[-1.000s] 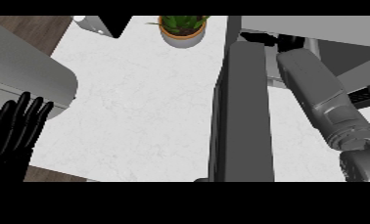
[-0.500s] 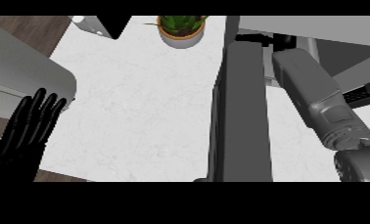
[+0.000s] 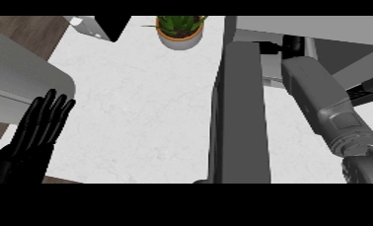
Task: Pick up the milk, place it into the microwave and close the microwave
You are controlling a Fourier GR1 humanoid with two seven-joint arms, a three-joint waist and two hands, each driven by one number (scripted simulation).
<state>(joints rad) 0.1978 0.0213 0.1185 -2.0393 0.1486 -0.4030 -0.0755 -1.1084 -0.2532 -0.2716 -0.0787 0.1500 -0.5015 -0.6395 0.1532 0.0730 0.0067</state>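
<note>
At the right of the head view, my right forearm [image 3: 320, 99] reaches up past the open microwave door [image 3: 241, 116], which stands edge-on as a long dark slab across the white counter [image 3: 138, 101]. The right hand [image 3: 293, 45] is deep inside the microwave [image 3: 306, 27] opening; only a dark sliver of it shows, so I cannot tell how its fingers stand. Over the last second that arm has begun to draw back out, which I read as the withdrawal being underway. I cannot see the milk anywhere; I judge it is hidden by the hand inside the cavity. My left hand [image 3: 40, 126] rests open at the lower left, fingers straight, and has drifted slightly up and inward. A potted plant [image 3: 180, 28] sits at the counter's far edge. Still ahead: withdrawing fully and closing the door.
</note>
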